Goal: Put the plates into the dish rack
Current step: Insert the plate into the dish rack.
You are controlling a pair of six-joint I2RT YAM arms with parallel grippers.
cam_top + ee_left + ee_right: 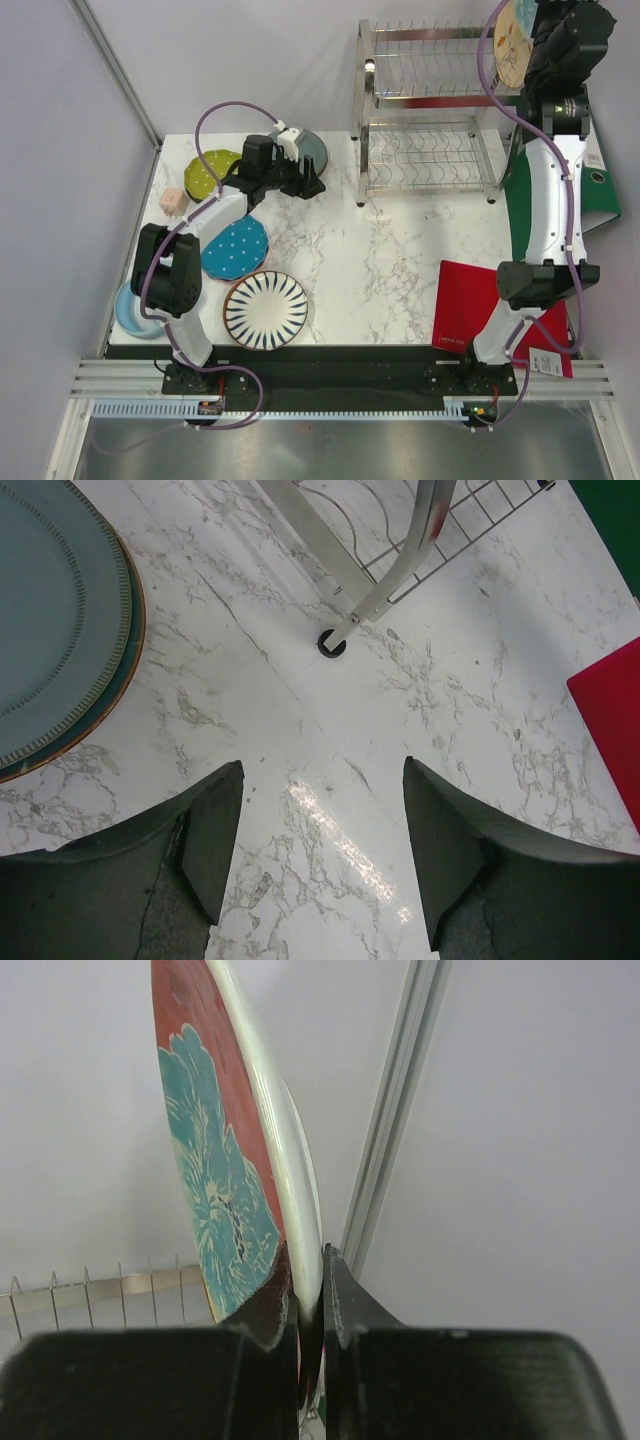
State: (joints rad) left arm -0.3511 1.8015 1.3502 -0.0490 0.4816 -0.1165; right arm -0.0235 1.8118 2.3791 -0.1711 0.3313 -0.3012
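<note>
Well, the white marble-look table [380, 260] fills most of the scene, and the shiny two-tier wire rack [430, 110] stands at its far right. Round plates lie flat on the left: the striped plate [266, 310] nearest, then the teal dotted plate [235, 250], the lime dotted plate [210, 172], and the ridged grey-blue plate [50, 630] farthest. The right gripper [310, 1305] is clamped tight on the rim of a glossy patterned plate [215, 1180], held on edge high by the rack's far right end. The left gripper [322, 780] gapes wide and empty over bare marble just right of the grey-blue plate. A small pink cube [173, 201] sits near the lime dotted plate.
</note>
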